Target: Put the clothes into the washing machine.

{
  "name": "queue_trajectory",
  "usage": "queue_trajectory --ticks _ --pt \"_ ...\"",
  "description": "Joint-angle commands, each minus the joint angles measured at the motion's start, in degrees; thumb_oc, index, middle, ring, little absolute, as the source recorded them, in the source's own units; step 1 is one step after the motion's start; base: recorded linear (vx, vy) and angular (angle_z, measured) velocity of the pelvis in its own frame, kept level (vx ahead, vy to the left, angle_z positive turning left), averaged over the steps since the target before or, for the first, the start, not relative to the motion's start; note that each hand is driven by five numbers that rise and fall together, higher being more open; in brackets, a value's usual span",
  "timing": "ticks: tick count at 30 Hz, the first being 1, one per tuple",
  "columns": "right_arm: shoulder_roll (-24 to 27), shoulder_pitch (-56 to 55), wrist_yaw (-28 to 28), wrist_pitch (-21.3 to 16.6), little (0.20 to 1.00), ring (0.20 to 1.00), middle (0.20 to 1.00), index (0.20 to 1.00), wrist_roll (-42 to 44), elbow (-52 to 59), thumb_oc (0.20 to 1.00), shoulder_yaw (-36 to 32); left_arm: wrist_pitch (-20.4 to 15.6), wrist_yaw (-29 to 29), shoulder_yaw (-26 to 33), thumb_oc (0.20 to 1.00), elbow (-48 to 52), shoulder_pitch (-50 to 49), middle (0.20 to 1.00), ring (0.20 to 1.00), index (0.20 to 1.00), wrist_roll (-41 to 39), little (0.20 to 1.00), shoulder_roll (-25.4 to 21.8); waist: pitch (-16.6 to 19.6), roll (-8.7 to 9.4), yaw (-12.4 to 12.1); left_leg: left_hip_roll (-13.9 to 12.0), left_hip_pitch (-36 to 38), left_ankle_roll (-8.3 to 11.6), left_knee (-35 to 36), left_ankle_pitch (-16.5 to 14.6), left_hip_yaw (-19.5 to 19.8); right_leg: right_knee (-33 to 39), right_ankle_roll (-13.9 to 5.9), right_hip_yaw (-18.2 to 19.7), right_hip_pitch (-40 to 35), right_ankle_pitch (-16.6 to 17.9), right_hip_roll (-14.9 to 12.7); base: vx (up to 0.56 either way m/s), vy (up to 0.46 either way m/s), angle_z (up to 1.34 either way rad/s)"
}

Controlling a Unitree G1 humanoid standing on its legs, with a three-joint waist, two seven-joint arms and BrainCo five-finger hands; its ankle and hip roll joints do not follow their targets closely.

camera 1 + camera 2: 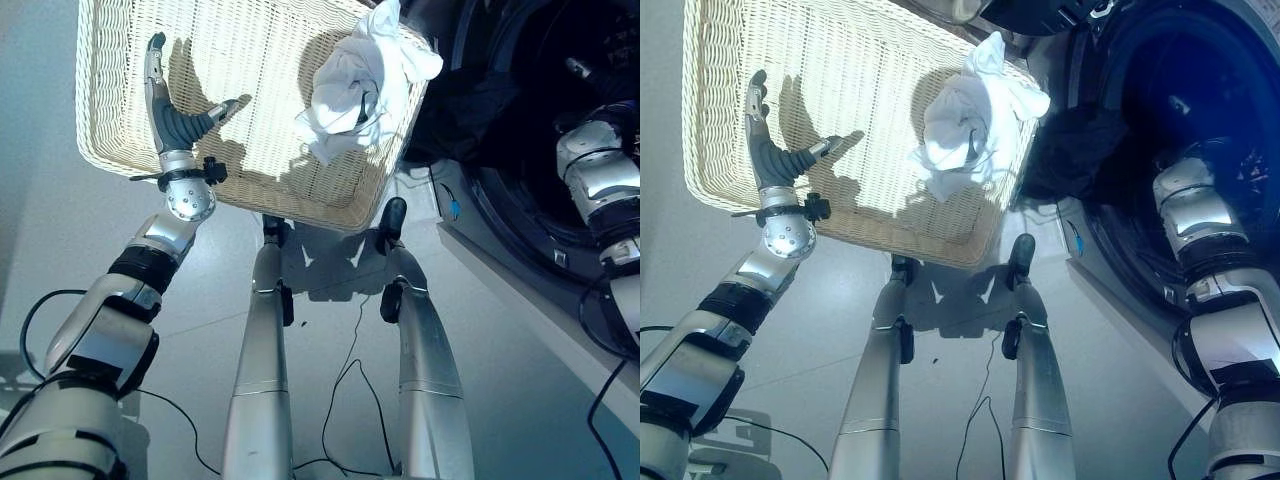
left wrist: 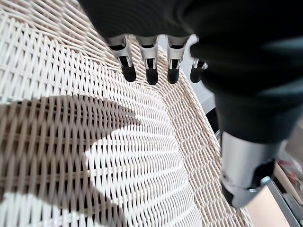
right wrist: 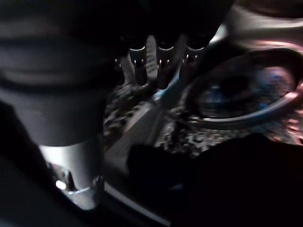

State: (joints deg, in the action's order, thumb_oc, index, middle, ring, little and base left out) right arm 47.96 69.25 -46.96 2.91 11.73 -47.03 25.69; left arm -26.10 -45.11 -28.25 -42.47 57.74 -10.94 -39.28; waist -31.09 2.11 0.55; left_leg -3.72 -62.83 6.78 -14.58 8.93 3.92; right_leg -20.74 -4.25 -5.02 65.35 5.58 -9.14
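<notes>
The floor (image 1: 520, 380) is a smooth, pale grey surface with a slight sheen, and it runs under the whole scene with no visible markings apart from a faint straight seam and a few small dark specks. Strong light from above casts sharp, dark shadows on the floor (image 1: 940, 300) near the middle of the head views. At the edge of the left wrist view a strip of lighter flooring (image 2: 272, 208) shows beside indistinct coloured clutter.
</notes>
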Motion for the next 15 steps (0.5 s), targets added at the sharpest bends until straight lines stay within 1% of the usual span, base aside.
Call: queue_trajectory --ticks 1,6,7,10,15 --pt "3.2 -1.8 -2.3 -0.4 1.0 1.0 1.0 1.0 -5.0 3.0 1.0 1.8 -1.9 -2.3 3.4 1.0 -1.0 1.7 1.0 1.0 1.0 0.3 1.0 2.1 1.3 -1.5 -0.1 2.8 0.5 -2.23 -4.8 -6.1 0.1 -1.1 -3.6 -2.8 -0.6 0.9 2.2 0.0 0.0 0.0" --pt "1.4 -5.5 -0.3 0.6 1.0 1.0 1.0 1.0 -11.4 7.4 1.0 1.1 -1.8 -3.5 4.3 1.0 -0.3 1.5 1.0 1.0 1.0 2.0 1.0 2.8 1.3 -1.5 0.4 2.6 -0.1 -2.1 -4.7 -6.1 -0.4 -1.3 -3.71 -2.6 0.1 0.7 2.2 0.0 0.0 0.0" --pt "1.4 -5.6 -0.1 0.6 1.0 1.0 1.0 1.0 -11.6 7.5 1.0 1.2 -1.8 -3.5 4.4 1.0 -0.3 1.6 1.0 1.0 1.0 2.0 1.0 2.9 1.3 -1.5 0.5 2.6 -0.1 -2.09 -4.7 -6.1 -0.4 -1.3 -3.72 -2.6 0.2 0.7 2.2 0.0 0.0 0.0" --pt "0.8 -6.9 2.2 1.0 1.0 1.0 1.0 1.0 -16.3 8.7 1.0 2.3 -1.8 -4.0 4.6 1.0 -0.1 1.5 1.0 1.0 1.0 2.6 1.0 3.3 1.3 -1.56 0.7 2.6 -0.3 -2.0 -4.7 -6.0 -0.6 -1.5 -3.71 -2.4 0.6 0.8 2.2 0.0 0.0 0.0" --pt "0.1 -7.2 4.2 1.0 1.0 1.0 1.0 1.0 -20.0 8.4 1.0 4.6 -1.9 -4.2 4.8 1.0 -0.1 1.8 1.0 1.0 1.0 3.0 1.0 3.8 1.3 -1.59 0.8 2.5 -0.5 -1.83 -4.6 -5.9 -0.8 -1.3 -3.74 -2.3 0.8 0.9 2.2 0.0 0.0 0.0"
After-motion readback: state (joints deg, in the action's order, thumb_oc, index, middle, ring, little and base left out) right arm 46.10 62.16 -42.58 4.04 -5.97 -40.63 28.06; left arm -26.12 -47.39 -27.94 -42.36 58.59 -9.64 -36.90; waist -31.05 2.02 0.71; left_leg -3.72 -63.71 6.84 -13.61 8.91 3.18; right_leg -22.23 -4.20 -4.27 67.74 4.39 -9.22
